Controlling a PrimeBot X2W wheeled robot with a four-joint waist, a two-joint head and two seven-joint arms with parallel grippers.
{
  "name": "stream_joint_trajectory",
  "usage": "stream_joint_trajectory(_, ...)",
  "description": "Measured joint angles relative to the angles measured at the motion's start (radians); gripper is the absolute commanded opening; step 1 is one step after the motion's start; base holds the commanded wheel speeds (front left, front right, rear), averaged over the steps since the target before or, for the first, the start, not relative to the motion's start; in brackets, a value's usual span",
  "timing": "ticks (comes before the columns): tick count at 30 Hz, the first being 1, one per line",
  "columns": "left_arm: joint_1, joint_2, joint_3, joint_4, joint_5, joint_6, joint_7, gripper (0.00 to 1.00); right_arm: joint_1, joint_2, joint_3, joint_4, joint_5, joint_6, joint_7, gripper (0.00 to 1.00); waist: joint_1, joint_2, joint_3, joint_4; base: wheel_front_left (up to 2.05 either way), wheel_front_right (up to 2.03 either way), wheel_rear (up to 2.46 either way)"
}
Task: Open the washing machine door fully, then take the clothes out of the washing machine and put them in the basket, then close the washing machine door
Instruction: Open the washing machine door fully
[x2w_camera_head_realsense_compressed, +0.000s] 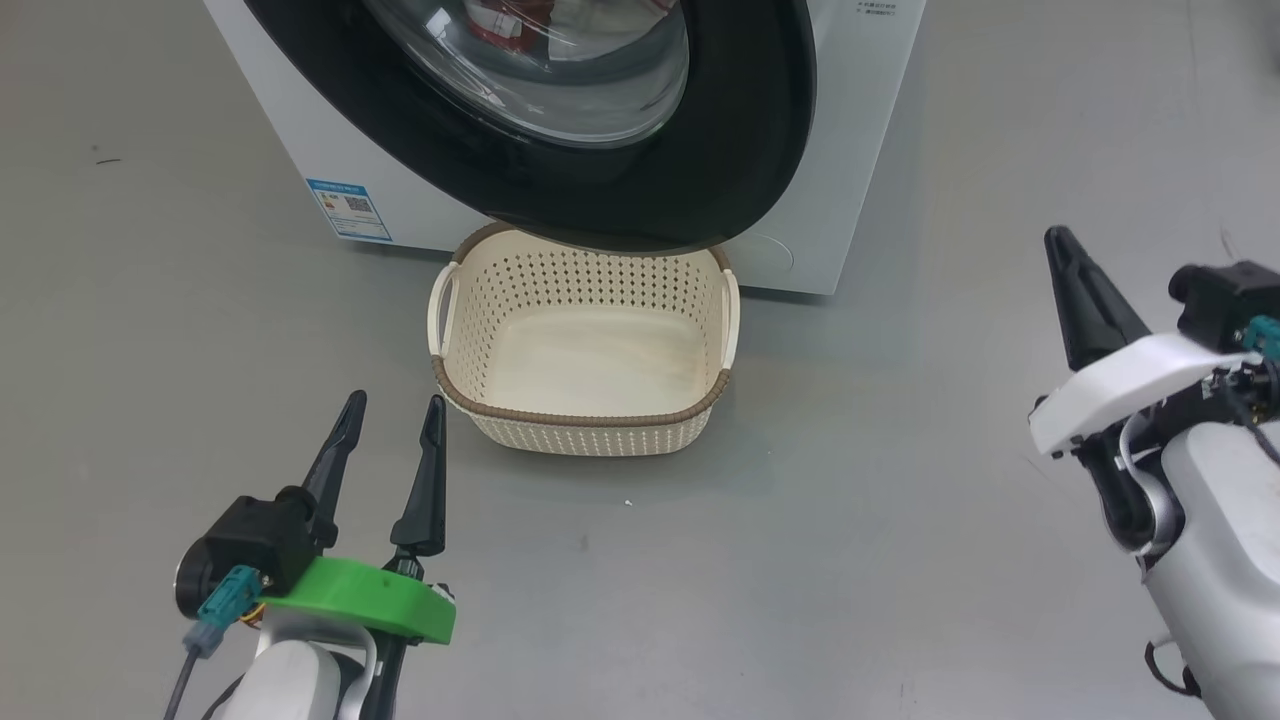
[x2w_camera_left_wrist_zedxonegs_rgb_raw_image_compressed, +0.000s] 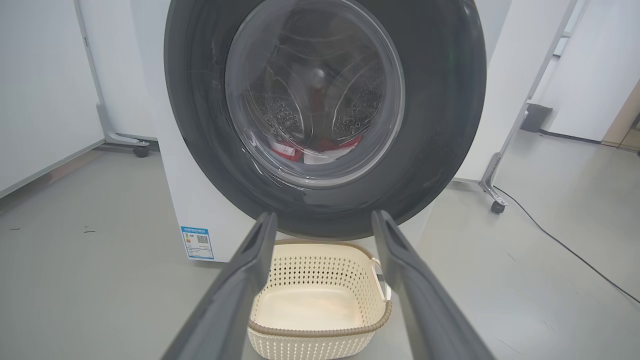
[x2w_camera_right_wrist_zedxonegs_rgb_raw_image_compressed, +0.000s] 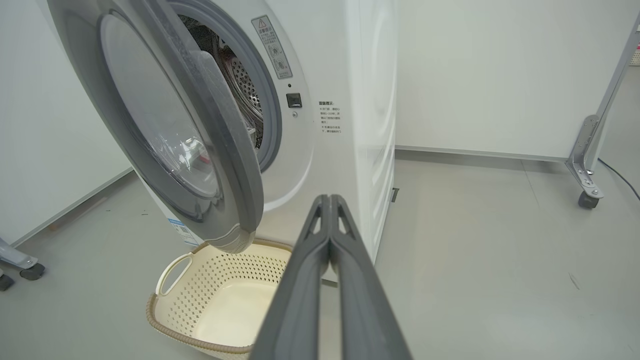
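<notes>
Glossy black-rimmed round glass door (x2w_camera_right_wrist_zedxonegs_rgb_raw_image_compressed: 165, 130) is hanging ajar above the cream perforated plastic basket (x2w_camera_head_realsense_compressed: 590, 418), red clothes (x2w_camera_left_wrist_zedxonegs_rgb_raw_image_compressed: 300, 150) lying behind it; right hand (x2w_camera_right_wrist_zedxonegs_rgb_raw_image_compressed: 330, 197), pinched closed, is best hooking its free edge outward, left hand (x2w_camera_head_realsense_compressed: 392, 400) gaping open.

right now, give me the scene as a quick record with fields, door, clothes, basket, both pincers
door: washing machine door partly open, lower rim over the basket back edge
laundry: red and white clothes inside the washing machine, seen through the door glass
basket: on the floor before the machine, no clothes in it
left arm: left pincer open, holding nothing
right arm: right pincer shut, holding nothing
</notes>
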Motion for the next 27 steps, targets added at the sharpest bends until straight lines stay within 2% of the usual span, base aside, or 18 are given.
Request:
stream_joint_trajectory(5,0.008,0.004,0.016,-0.013,0.0,0.0,0.0,1.0,0.082,0.012,0.003,-0.01,-0.011,-0.012,-0.059,0.0,0.0,0.0,-0.011,-0.008,0.0,0.0,0.0)
stream_joint_trajectory(19,0.042,0.009,0.025,-0.031,0.011,0.0,0.0,1.0,0.239,0.057,-0.073,-0.122,-0.036,-0.072,-0.077,0.0,0.0,0.0,-0.034,-0.02,0.0,0.0,0.0)
stream_joint_trajectory(25,0.06,0.011,0.033,-0.032,0.011,0.0,0.0,1.0,0.277,0.083,-0.117,-0.198,-0.069,-0.081,-0.077,0.02,0.0,0.0,-0.047,-0.025,0.0,0.0,0.0)
stream_joint_trajectory(26,0.063,0.011,0.033,-0.032,0.011,0.0,0.0,1.0,0.287,0.082,-0.117,-0.202,-0.078,-0.081,-0.077,0.41,0.0,0.0,-0.048,-0.026,0.0,0.0,0.0)
stream_joint_trajectory(27,0.064,0.011,0.033,-0.033,0.011,0.0,0.0,1.0,0.298,0.083,-0.117,-0.208,-0.086,-0.081,-0.077,0.93,0.0,0.0,-0.049,-0.027,0.0,0.0,0.0)
